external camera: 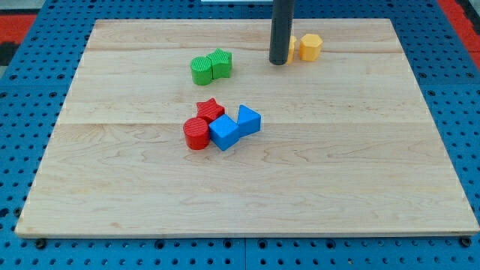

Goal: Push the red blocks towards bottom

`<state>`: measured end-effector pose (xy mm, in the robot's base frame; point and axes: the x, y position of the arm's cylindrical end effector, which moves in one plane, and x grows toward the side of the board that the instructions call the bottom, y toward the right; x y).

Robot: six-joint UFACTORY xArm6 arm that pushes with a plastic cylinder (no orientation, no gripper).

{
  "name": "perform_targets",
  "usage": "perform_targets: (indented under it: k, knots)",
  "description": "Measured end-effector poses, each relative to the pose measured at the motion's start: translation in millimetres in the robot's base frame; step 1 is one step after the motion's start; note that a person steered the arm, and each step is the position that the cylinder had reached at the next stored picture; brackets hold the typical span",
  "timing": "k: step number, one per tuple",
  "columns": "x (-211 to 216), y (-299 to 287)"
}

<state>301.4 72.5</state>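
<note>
Leftmost, red cylinder [196, 134]: well apart from my tip [278, 62], toward the view's bottom and left of it, standing on end and touching both the red star and the nearer blue block. Next, rounded green block [201, 70]: to the view's left of my tip at nearly the same level, near but not touching, pressed against a second green block [220, 63] of ridged outline, exact shape not clear. Then red star block [211, 110]: below and left of my tip, apart from it, lying just above the red cylinder and against the blue cube. Blue cube [223, 132]: below and left of my tip, wedged between the red cylinder and a second blue block [248, 120], angular, touching it on the view's right and lying almost straight below my tip, slightly left. My tip itself: plain dark rod end resting on the wooden board [375, 187] near the view's top, with no jaws to spread or press together, pinching nothing and touching neither red block. Immediately right of my tip, yellow block [292, 49], largely hidden behind the rod, shape not readable, contact with the rod not determinable. Farther right, yellow hexagonal block [310, 46], just beside the hidden one.
</note>
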Motion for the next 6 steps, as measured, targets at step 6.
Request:
perform_targets:
  k: [6]
  knots:
    - [160.1,-134.5]
